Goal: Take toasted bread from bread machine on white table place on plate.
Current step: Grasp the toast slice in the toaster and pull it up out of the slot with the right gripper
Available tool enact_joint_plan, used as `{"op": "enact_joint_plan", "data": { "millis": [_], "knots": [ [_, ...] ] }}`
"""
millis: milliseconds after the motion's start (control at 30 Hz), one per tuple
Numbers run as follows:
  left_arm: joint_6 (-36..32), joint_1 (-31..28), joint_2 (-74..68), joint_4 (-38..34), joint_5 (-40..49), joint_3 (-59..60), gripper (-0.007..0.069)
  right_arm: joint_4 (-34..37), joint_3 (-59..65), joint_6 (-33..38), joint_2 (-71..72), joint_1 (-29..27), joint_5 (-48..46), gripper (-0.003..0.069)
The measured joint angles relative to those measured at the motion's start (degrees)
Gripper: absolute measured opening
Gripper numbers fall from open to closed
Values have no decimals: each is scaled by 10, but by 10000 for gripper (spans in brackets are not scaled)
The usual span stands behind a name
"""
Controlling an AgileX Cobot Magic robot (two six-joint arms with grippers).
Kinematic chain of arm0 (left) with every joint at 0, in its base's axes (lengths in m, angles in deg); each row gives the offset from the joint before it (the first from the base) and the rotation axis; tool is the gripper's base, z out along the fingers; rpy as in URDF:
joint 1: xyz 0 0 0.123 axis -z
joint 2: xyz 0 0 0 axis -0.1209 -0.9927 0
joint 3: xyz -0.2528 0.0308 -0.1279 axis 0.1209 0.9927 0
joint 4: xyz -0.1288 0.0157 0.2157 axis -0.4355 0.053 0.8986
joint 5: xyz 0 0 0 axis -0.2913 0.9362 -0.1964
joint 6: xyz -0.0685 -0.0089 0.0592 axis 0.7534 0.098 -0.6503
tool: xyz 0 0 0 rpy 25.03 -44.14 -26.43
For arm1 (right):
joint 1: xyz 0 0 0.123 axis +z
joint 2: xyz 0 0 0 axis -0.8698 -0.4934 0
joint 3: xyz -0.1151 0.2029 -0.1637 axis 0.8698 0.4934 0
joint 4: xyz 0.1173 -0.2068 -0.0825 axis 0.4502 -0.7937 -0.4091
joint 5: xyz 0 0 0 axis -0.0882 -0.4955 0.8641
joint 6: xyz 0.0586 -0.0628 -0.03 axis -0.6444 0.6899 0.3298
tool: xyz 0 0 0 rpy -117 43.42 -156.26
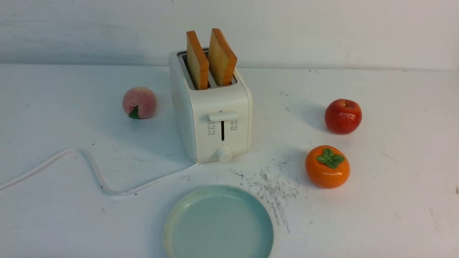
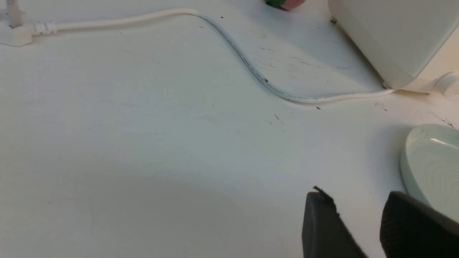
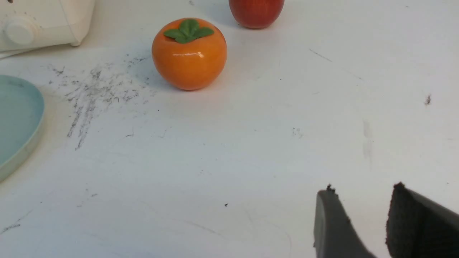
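Note:
Two slices of toasted bread stand upright in the slots of the white bread machine at the middle of the white table. The pale blue-green plate lies bare in front of it, near the table's front edge. Neither gripper shows in the front view. My left gripper is open over bare table, beside the plate's rim, with the bread machine beyond. My right gripper is open over bare table too, far from the plate.
A toy peach sits left of the bread machine. A red apple and an orange persimmon sit to its right. The white cord snakes leftward across the table to a plug. Grey scratch marks lie between plate and persimmon.

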Motion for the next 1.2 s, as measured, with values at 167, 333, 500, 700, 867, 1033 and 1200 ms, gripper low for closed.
{"op": "enact_joint_plan", "data": {
  "millis": [167, 333, 500, 700, 867, 1033, 1200],
  "knots": [
    [0, 0, 0, 0, 0, 0, 238, 0, 0, 0, 0, 0, 0, 240],
    [0, 0, 0, 0, 0, 0, 238, 0, 0, 0, 0, 0, 0, 240],
    [0, 0, 0, 0, 0, 0, 238, 0, 0, 0, 0, 0, 0, 240],
    [0, 0, 0, 0, 0, 0, 238, 0, 0, 0, 0, 0, 0, 240],
    [1, 0, 0, -3, 0, 0, 238, 0, 0, 0, 0, 0, 0, 240],
    [173, 0, 0, -237, -22, 0, 238, 0, 0, 0, 0, 0, 0, 240],
    [294, 0, 0, -469, -95, 0, 238, 0, 0, 0, 0, 0, 0, 240]
  ]
}}
